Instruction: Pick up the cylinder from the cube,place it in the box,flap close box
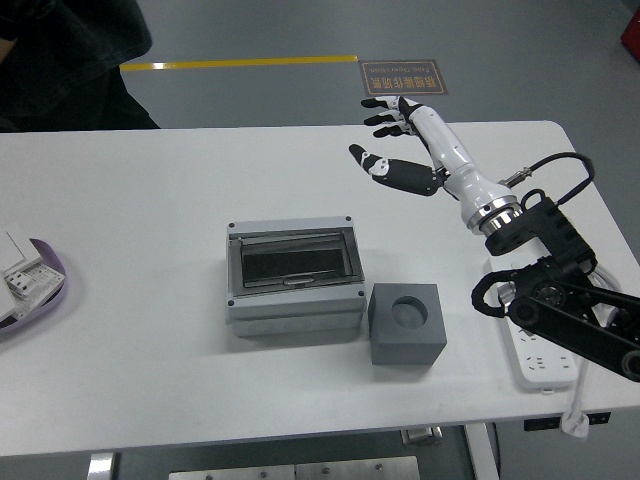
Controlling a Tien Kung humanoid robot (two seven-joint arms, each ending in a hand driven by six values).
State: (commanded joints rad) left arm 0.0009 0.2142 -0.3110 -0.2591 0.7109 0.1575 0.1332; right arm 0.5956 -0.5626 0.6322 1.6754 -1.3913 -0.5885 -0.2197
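The task appears complete: the dark grey cube (405, 322) is left with an empty socket, the cylinder is presumed hidden inside the grey plastic box (293, 278) with its flap lowered, and the right hand (398, 140) is held released above the white table (150, 340).

You see the right hand (405, 140) raised over the far right of the tabletop (150, 340), fingers spread and holding nothing. The grey box (292, 275) sits mid-table with its flap down. The dark cube (405, 323) stands just beside its right corner, its round socket vacant. A person's dark sleeve (70, 60) shows top left.
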